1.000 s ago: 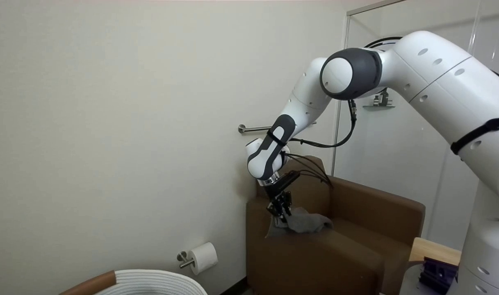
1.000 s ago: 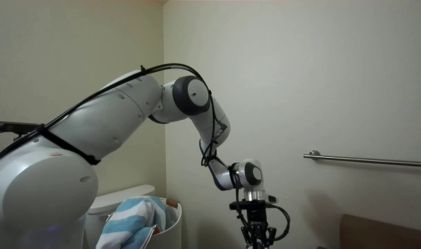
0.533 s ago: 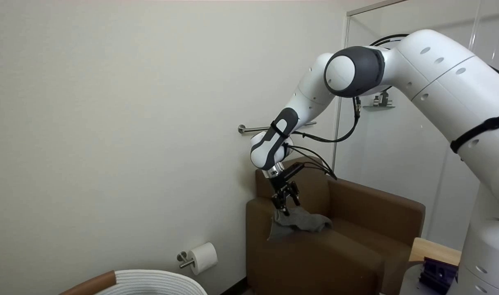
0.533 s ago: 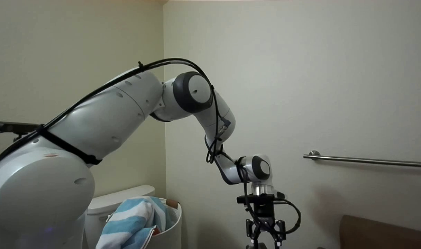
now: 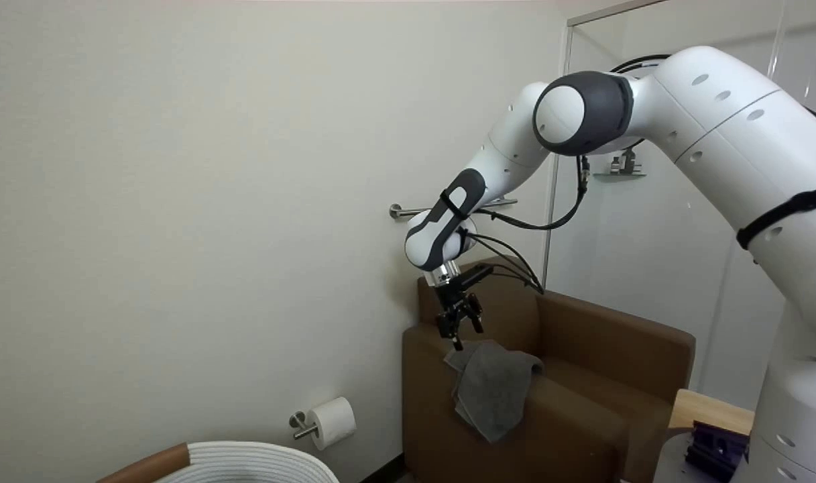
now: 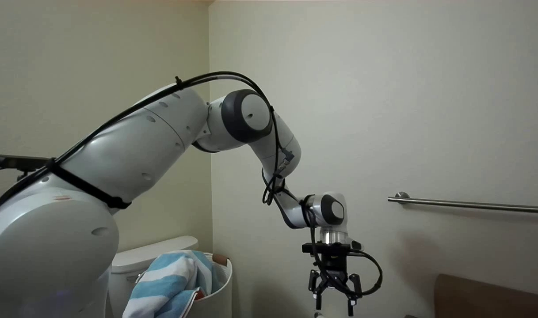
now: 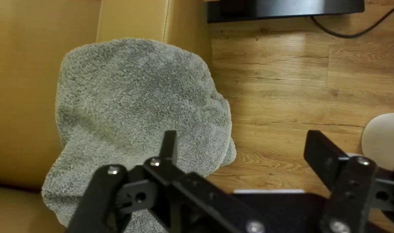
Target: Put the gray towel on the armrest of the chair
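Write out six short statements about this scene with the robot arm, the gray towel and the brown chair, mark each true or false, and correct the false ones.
1. The gray towel is draped over the armrest of the chair. True.
2. The pincer is open. True.
3. The gray towel hangs from the pincer. False: it rests on the armrest, ungripped.
4. The chair is white. False: it is brown.
5. The toilet paper roll is mounted lower than the metal bar. True.
6. The gray towel is striped. False: it is plain; the striped one is the blue-and-white cloth.
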